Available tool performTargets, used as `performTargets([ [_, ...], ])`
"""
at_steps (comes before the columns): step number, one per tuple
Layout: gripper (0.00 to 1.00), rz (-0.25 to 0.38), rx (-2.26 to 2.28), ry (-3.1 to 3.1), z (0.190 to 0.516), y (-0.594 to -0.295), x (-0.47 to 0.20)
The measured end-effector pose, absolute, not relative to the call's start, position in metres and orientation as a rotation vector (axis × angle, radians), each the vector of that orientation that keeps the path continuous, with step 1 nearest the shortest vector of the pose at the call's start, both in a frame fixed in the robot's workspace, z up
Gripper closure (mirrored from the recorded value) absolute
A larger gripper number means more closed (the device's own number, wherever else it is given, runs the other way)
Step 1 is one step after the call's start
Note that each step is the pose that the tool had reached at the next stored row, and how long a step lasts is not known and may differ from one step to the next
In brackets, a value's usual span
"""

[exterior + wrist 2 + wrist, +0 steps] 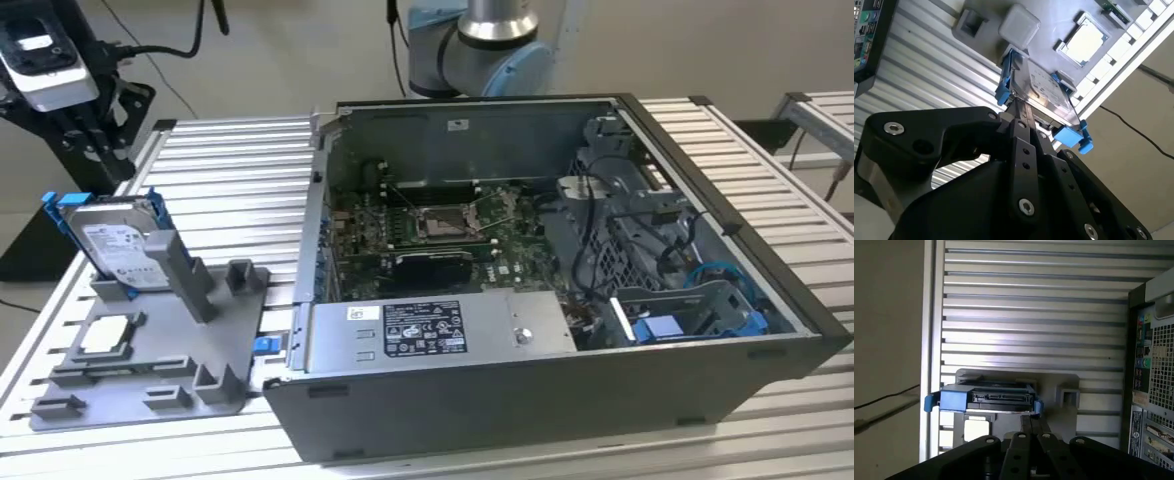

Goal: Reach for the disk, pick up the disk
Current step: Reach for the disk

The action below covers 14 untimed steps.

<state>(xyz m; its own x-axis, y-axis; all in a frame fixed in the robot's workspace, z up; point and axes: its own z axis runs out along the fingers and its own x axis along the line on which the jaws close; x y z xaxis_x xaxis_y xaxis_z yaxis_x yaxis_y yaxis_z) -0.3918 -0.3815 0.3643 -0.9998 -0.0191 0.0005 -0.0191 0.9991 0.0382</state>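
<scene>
The disk (118,245) is a silver hard drive in a bright blue frame, standing on edge in a grey fixture (187,340) at the exterior view's left. My gripper (96,140) hangs above it, apart from it, fingers together with nothing between them. In both wrist views the black fingertips point at the disk (1041,87) (989,397), with the gripper (1016,102) (1034,419) short of its blue-framed edge.
An open computer case (561,390) stands right of the fixture on the slatted metal table (227,170). A small silver square chip (110,335) lies on the fixture. A small blue bracket (264,345) sits by the case. The table's edge runs just beyond the disk.
</scene>
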Motion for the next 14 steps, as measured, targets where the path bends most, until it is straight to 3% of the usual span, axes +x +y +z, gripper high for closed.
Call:
performTargets([
  [14,1.00,-0.060,0.031,-3.140,0.363,-0.381,-0.440],
])
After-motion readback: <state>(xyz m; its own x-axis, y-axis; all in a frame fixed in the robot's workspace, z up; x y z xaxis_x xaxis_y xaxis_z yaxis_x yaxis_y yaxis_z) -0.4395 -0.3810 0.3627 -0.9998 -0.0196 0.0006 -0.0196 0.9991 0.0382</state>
